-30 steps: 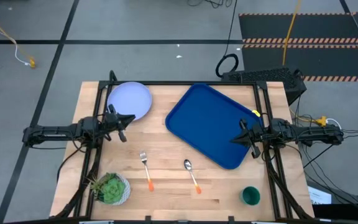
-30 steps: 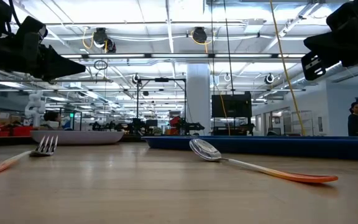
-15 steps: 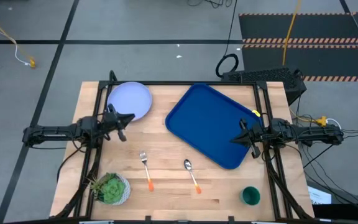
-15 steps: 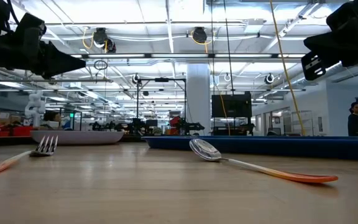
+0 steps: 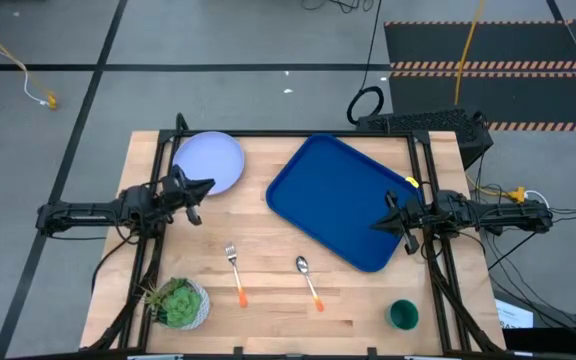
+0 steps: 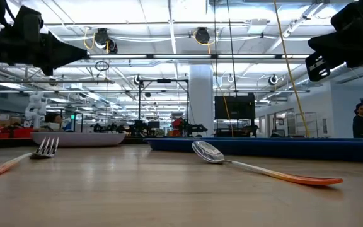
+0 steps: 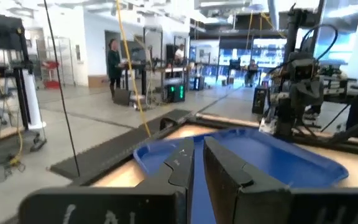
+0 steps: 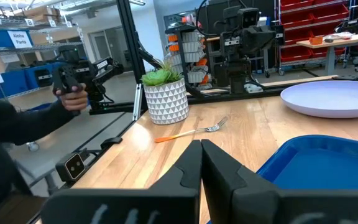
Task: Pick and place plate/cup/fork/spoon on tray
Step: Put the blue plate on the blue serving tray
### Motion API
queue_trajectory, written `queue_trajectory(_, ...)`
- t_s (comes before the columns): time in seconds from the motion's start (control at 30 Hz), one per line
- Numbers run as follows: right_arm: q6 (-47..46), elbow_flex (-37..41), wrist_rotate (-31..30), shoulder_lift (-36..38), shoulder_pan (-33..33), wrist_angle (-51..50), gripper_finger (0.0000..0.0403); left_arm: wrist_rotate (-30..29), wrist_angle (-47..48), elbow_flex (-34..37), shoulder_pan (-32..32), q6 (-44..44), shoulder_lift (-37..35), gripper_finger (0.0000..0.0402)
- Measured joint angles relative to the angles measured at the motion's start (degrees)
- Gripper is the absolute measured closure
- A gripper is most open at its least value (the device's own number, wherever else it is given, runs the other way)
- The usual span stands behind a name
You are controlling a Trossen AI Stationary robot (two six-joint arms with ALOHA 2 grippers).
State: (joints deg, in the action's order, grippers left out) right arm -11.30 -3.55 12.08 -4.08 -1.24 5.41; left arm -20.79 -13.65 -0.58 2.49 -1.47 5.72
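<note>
Nothing has reached the large rectangular blue plastic tray (image 5: 340,200) yet; it lies bare and askew at upper centre-right of the high view on the pale wooden table (image 5: 268,300). The round pale lavender-white plate (image 5: 209,161) sits at the upper left. The small silver fork with an orange handle (image 5: 235,272) and the matching orange-handled spoon with an oval bowl (image 5: 309,279) lie side by side, apart, at lower centre. The small dark green cup (image 5: 403,315) stands at the lower right, and a white pot with a green plant (image 5: 179,303) at the lower left.

The left claw (image 5: 194,192) hangs above the table just below the plate's lower edge, its fingers (image 7: 225,171) nearly together with a thin gap, holding nothing. The right claw (image 5: 386,222) hovers over the tray's right edge, fingers pressed together and empty.

The plate looks like the likely first pick. It lies flat, so a claw this narrow would slide over the rim or push the plate toward the table's edge unless it opens first. The thin cutlery could likewise skate away under a pinch.
</note>
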Motion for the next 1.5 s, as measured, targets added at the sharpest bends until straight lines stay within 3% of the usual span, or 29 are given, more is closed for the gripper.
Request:
queue_trajectory(0.27, 0.0, 0.0, 0.0, 0.0, 0.0, 5.6, 0.0403, 14.3, 1.9, -0.4, 0.2, -1.3, 0.0, 0.0364)
queue_trajectory(0.5, 0.9, 0.0, 0.0, 0.0, 0.0, 11.4, 0.0403, 12.6, 18.1, -9.9, 2.4, -1.0, 3.4, 0.0364)
queue_trajectory(0.7, 5.4, 0.0, 0.0, 0.0, 0.0, 19.9, 0.0403, 9.6, 26.5, -20.6, 5.4, 2.2, 13.4, 0.0364)
queue_trajectory(0.83, 6.0, 0.0, 0.0, 0.0, 0.0, 24.1, 0.0403, 3.6, 17.7, -23.0, 6.2, 12.6, 21.6, 0.0364)
queue_trajectory(1.03, 4.4, 0.0, 0.0, 0.0, 0.0, 28.0, 0.0403, 12.2, -2.1, -23.1, 4.7, 10.4, 31.2, 0.0364)
queue_trajectory(1.1, 3.8, 0.0, 0.0, 0.0, 0.0, 29.3, 0.0403, 13.4, -4.3, -24.7, 4.0, 9.1, 32.8, 0.0364)
queue_trajectory(1.3, 10.9, 0.0, -0.6, -0.2, 0.0, 35.1, 0.0403, 12.7, 9.6, -37.2, 2.9, 2.7, 35.2, 0.0364)
queue_trajectory(1.5, 11.6, -0.1, -11.7, -3.0, 0.0, 41.1, 0.0403, 7.0, 25.7, -49.0, 1.9, 1.1, 39.5, 0.0364)
